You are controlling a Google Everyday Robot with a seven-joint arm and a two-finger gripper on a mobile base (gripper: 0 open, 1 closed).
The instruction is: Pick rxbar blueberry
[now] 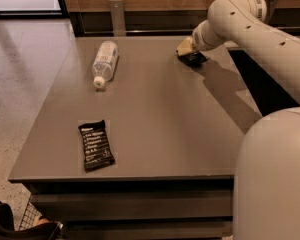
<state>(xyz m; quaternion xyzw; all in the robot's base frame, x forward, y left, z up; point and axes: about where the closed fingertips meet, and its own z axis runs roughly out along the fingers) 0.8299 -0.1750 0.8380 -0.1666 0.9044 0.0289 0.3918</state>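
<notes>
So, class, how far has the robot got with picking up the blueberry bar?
Done: the gripper is at the small dark bar on the table's far side. In hand: the grasp, though whether it holds yet is unclear. Left: lifting, since the bar looks flat on the table. The black bar and bottle lie apart.

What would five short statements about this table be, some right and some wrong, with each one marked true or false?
1. The water bottle lies on its side on the table. True.
2. The black bar wrapper sits at the table's far right corner. False: it lies flat near the front left edge.
3. The gripper is down at the dark rxbar blueberry, on the far right part of the table. True.
4. The gripper is holding the water bottle. False: the bottle lies well apart from it, on the far left.
5. The bottle's white cap points toward the table's front edge. True.
</notes>
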